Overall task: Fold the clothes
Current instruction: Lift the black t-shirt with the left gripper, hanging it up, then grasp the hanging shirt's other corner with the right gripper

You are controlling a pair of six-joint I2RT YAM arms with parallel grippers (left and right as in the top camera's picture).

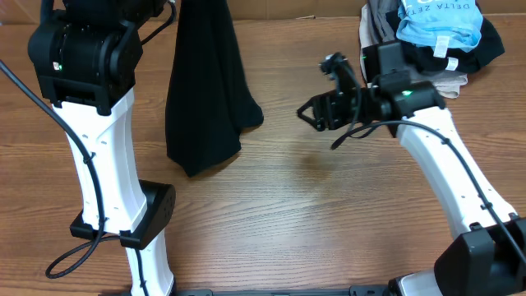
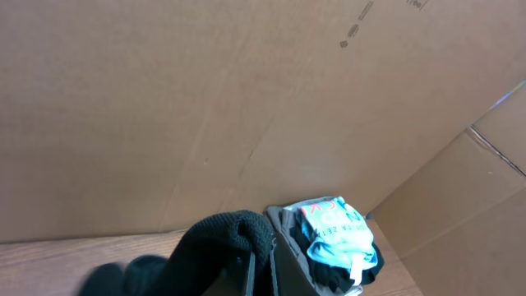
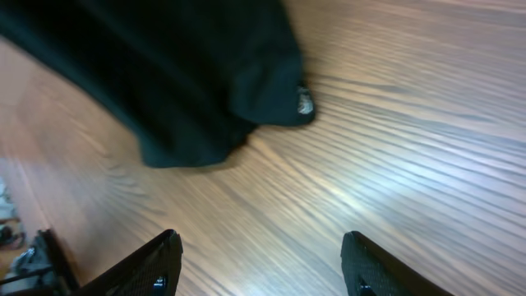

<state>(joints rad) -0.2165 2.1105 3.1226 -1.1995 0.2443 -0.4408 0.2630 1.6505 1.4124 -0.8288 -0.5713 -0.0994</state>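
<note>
T-shirt (image 1: 205,90) left of right pincer (image 1: 316,115); garment pile (image 1: 436,33) behind

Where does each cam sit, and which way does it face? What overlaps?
Overhead: fixed above the table, facing down at a slant; shows left arm, right arm, black T-shirt, clothes pile.
Left wrist: raised, facing out roughly level at a cardboard wall; left gripper shut on the shirt at the bottom edge.
Right wrist: low, tilted down at the tabletop; open right gripper, fingers framing the bottom.
Shared: T-shirt in all three; pile in overhead and left wrist.
</note>
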